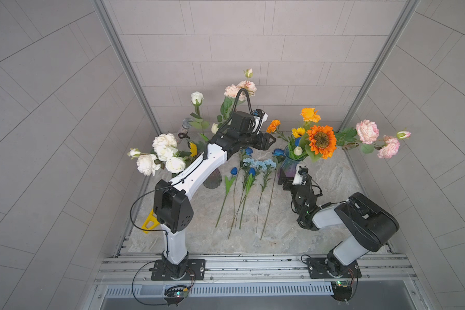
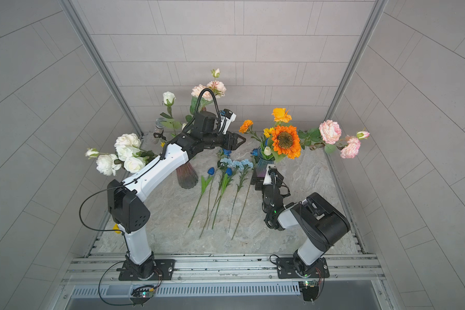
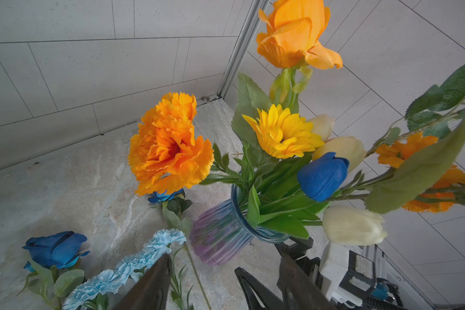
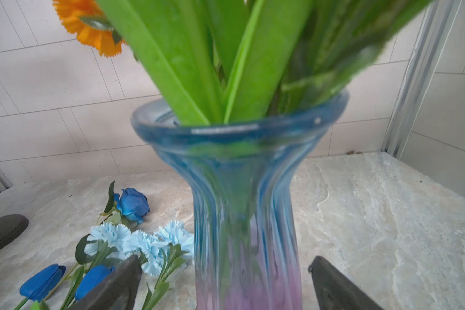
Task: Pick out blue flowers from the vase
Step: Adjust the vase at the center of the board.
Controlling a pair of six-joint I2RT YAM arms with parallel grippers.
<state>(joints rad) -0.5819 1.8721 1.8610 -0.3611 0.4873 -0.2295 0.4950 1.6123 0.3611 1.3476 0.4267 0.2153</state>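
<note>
The vase is ribbed glass, blue above and purple below, and stands at the right back of the table. One dark blue tulip still stands in it among orange, yellow and cream blooms. Several blue flowers lie on the table to its left: tulip buds, light blue carnations and dark blue roses. My left gripper hangs open and empty, up beside the bouquet. My right gripper is open, a finger on either side of the vase's lower body, gaps showing.
A dark vase of white roses stands at the left under my left arm. An orange sunflower and pink carnations spread wide to the right. A yellow tool lies at the left edge. Walls close in on three sides.
</note>
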